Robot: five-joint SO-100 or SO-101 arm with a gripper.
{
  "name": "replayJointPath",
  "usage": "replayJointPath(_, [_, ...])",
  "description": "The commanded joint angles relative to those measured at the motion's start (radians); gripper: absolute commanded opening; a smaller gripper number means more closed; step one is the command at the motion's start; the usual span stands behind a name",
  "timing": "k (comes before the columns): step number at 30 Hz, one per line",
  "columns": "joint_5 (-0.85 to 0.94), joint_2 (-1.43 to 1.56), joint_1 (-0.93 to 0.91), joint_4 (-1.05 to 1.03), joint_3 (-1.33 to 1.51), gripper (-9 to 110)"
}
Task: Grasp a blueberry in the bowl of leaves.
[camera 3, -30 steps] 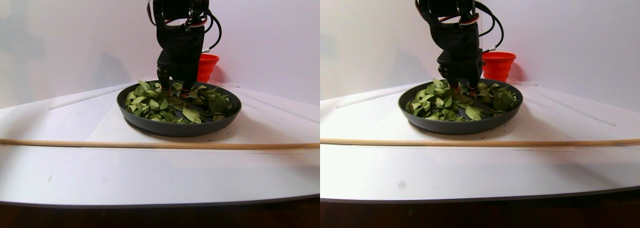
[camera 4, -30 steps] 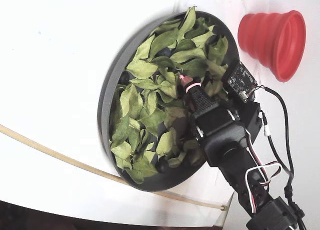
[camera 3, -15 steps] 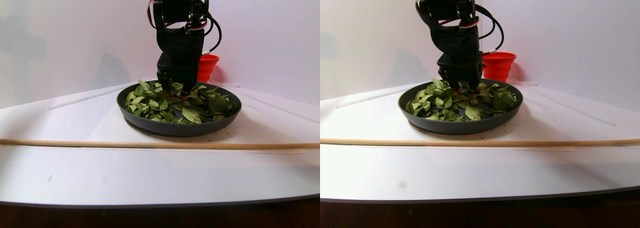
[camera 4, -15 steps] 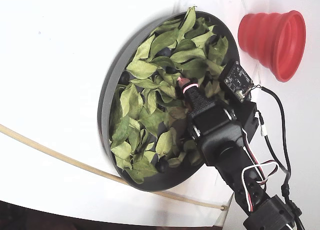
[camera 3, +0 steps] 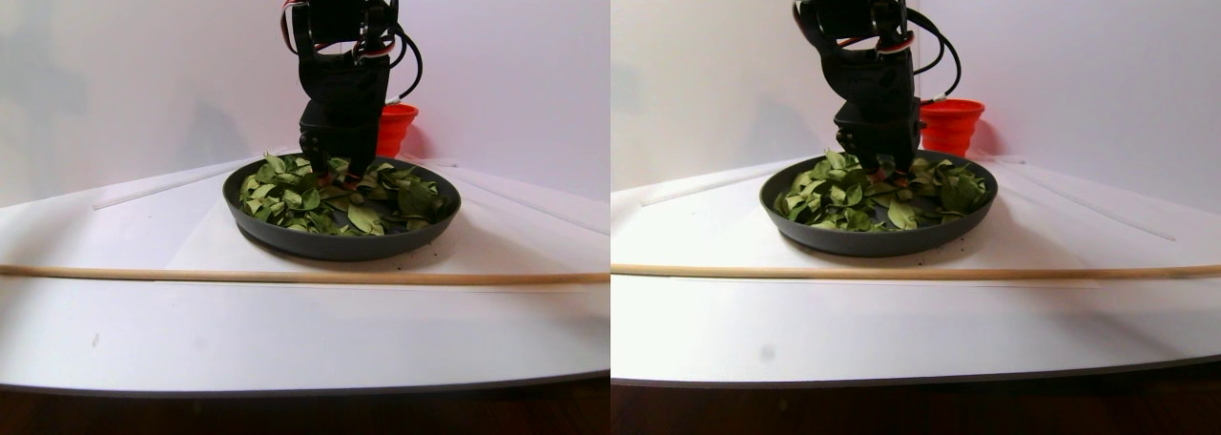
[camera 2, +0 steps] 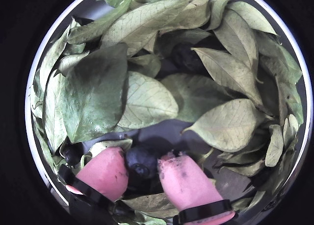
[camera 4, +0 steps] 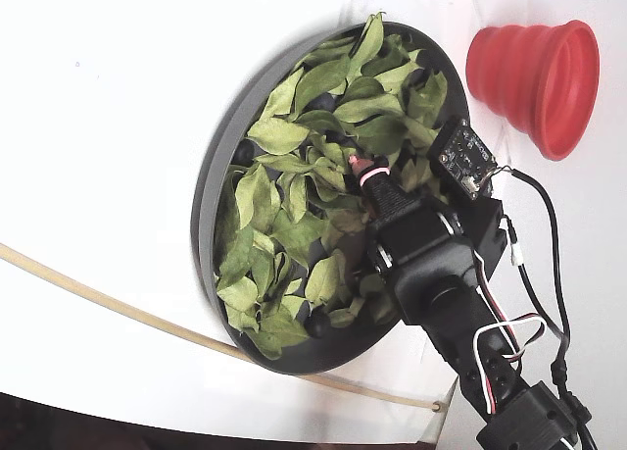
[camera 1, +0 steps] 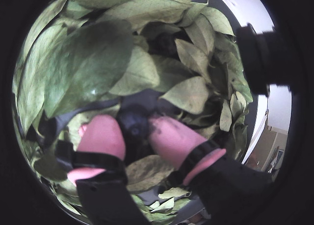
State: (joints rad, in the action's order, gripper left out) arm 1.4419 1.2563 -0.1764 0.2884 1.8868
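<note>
Jaws: the gripper (camera 2: pixel 142 168) is down in the bowl with its two pink fingertips (camera 2: pixel 105 173) set narrow, one on each side of a dark blueberry (camera 2: pixel 141 163); both pads touch the berry in both wrist views, so it is held between them.
Blueberry: it sits on a bare grey patch of the bowl floor, in a gap among the leaves, seen also in a wrist view (camera 1: pixel 133 124).
Leaves: green pointed leaves (camera 2: pixel 147 100) fill most of the dish, overlapping; one large darker leaf (camera 2: pixel 95 95) lies to the upper left of the fingertips in a wrist view.
Other berries: another dark round berry (camera 2: pixel 185 56) shows half hidden under leaves further up that wrist view; more dark berries peep out near the rim in the fixed view (camera 4: pixel 315 323).
Bowl: the wide dark grey dish (camera 4: pixel 206 190) stands on the white table (camera 4: pixel 108 107).
Red cup: a red ribbed cup (camera 4: pixel 537 73) stands just outside the bowl's rim, apart from it.
Arm: the black arm (camera 3: pixel 339 82) comes down from above into the middle of the bowl.
Wooden rod: a thin pale stick (camera 3: pixel 286 277) lies across the table in front of the bowl.
</note>
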Motion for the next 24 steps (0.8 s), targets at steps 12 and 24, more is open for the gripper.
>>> replayJointPath(12, [0.051, 0.112, -0.025, 0.008, -0.04, 11])
replayJointPath(24, [0.067, 0.183, -0.028, -0.021, -0.032, 11])
